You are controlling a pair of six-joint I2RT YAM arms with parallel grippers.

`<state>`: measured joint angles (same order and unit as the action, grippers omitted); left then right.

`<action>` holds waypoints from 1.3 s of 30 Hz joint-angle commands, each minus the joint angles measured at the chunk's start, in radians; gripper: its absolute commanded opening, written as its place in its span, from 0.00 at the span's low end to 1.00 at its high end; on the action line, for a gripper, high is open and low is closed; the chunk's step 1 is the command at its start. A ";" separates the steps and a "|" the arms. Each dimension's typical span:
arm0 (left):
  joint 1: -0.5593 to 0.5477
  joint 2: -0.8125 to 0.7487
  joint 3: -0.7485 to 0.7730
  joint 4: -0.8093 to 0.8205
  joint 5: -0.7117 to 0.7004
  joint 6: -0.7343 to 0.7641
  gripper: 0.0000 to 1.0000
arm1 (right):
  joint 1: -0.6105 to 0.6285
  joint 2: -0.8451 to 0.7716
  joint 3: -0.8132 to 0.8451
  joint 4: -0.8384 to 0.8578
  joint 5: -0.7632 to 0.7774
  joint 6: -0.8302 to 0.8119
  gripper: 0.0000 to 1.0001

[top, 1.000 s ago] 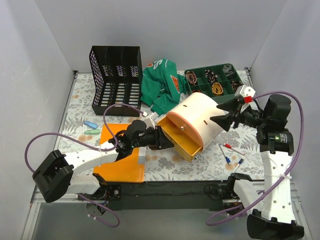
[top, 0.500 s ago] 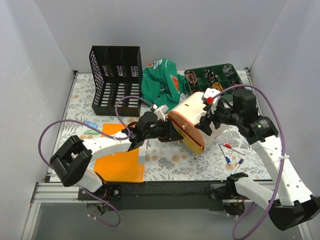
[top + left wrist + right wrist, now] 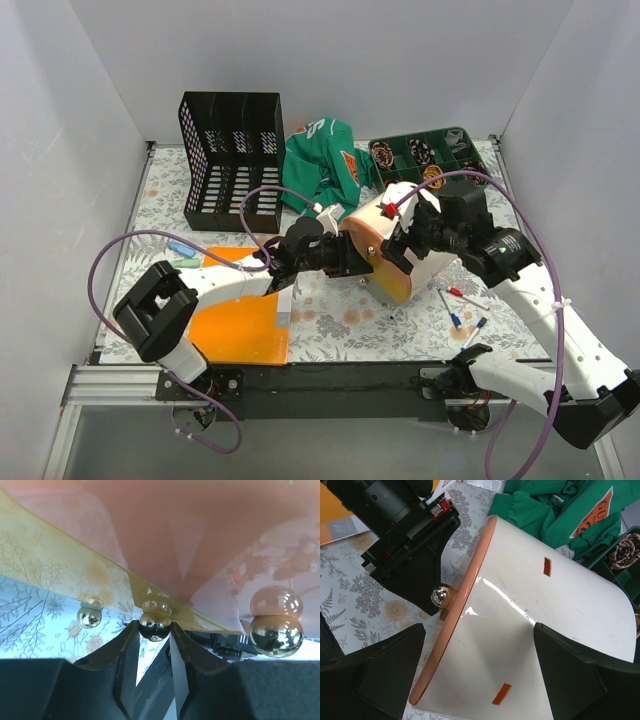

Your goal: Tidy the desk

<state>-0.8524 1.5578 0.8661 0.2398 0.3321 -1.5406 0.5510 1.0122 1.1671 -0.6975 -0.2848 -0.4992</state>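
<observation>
The desk (image 3: 330, 335), its white cover printed with grey ferns and orange flowers and its front rim black, fills the floor of the top view and lies beneath both grippers. Near its centre, a little toward 3 o'clock, a cream box (image 3: 415, 255) with a glossy peach front stands tilted; whether its low corner touches the cover cannot be told. The left gripper (image 3: 352, 262) meets the box from 9 o'clock, its jaws closed tight on a shiny round knob (image 3: 155, 622) in the middle of the peach front, and in the left wrist view the flowered cover shows low at the left past the fingers (image 3: 125, 650). The right gripper (image 3: 405, 238) comes in from 3 o'clock with its jaws spread wide, at the front end of the cream body and holding nothing; in the right wrist view the cover appears at the left, between one finger and the box's front rim. Farther out, a black file holder (image 3: 232, 160) stands at 10 o'clock, a green garment (image 3: 320, 170) lies at 12, a green compartment tray (image 3: 430, 160) at 1, loose pens (image 3: 455, 305) at 4, an orange folder (image 3: 240, 325) at 7, and two markers (image 3: 182, 257) at 9.
</observation>
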 commanded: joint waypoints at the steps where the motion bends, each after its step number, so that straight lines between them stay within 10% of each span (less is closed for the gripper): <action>1: -0.001 0.019 0.063 0.055 0.001 0.022 0.12 | 0.004 -0.015 0.026 -0.011 0.064 -0.004 0.98; 22: 0.013 -0.185 -0.078 -0.019 0.022 0.066 0.12 | -0.059 0.074 -0.040 0.067 0.337 0.001 0.73; 31: 0.016 -0.211 -0.113 -0.033 0.007 0.076 0.17 | -0.075 0.060 -0.021 0.053 0.242 -0.006 0.87; 39: 0.018 -0.165 -0.065 -0.033 0.008 0.083 0.64 | -0.089 0.020 0.003 0.021 0.124 -0.012 0.99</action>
<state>-0.8337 1.3872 0.7521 0.1806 0.3271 -1.4773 0.4740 1.0584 1.1461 -0.6071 -0.0731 -0.5140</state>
